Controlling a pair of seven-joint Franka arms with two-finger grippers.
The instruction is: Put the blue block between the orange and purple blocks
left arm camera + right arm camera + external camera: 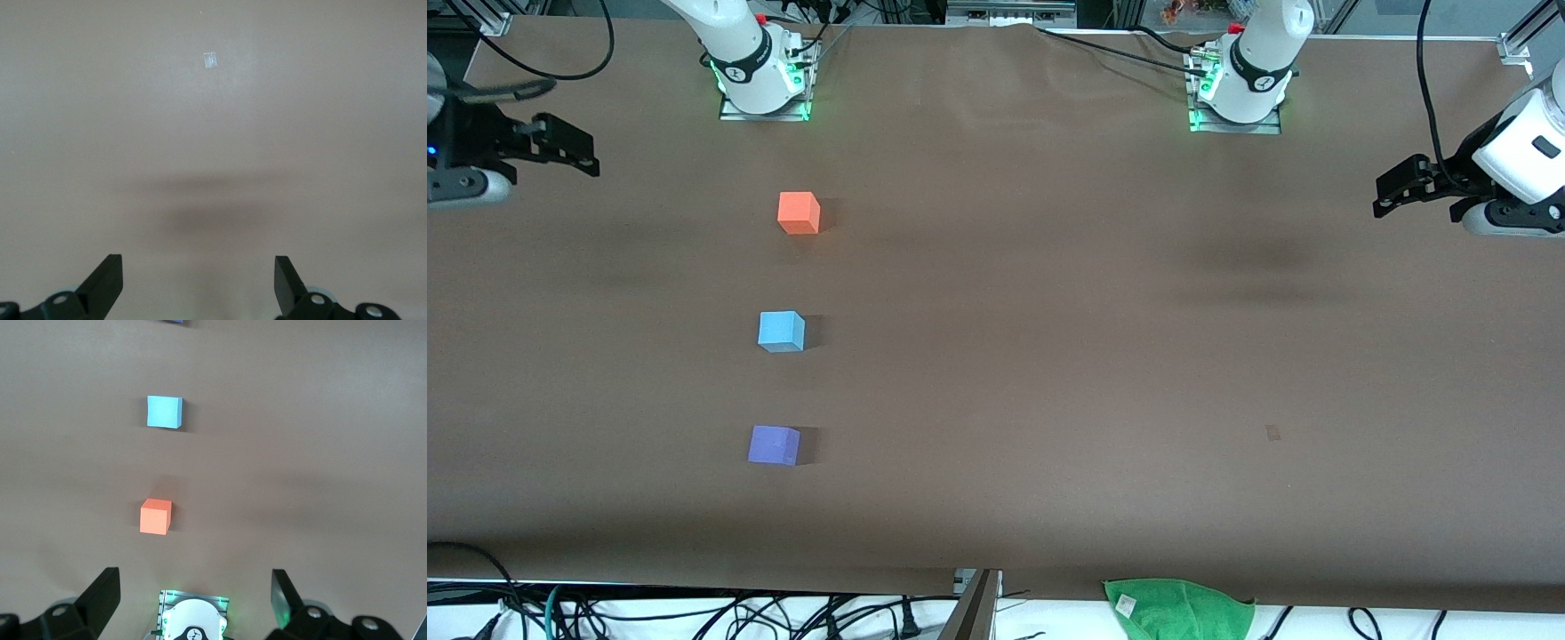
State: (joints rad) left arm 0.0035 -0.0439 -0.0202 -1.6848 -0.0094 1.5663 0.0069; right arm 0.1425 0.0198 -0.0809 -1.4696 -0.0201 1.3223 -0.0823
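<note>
The blue block (781, 331) sits on the table between the orange block (799, 212), farther from the front camera, and the purple block (774, 444), nearer to it. The three form one line toward the right arm's end. The right wrist view shows the blue block (164, 411), the orange block (155, 516) and a sliver of the purple block (175, 321). My right gripper (592, 155) is open and empty, up over the table's edge at the right arm's end; it also shows in its wrist view (193, 587). My left gripper (1385, 194) is open and empty over the left arm's end, above bare table (199, 273).
The right arm's base (763, 80) and the left arm's base (1240, 89) stand along the table's edge farthest from the front camera. A green cloth (1178, 609) hangs at the edge nearest it. A small mark (1272, 433) lies on the table toward the left arm's end.
</note>
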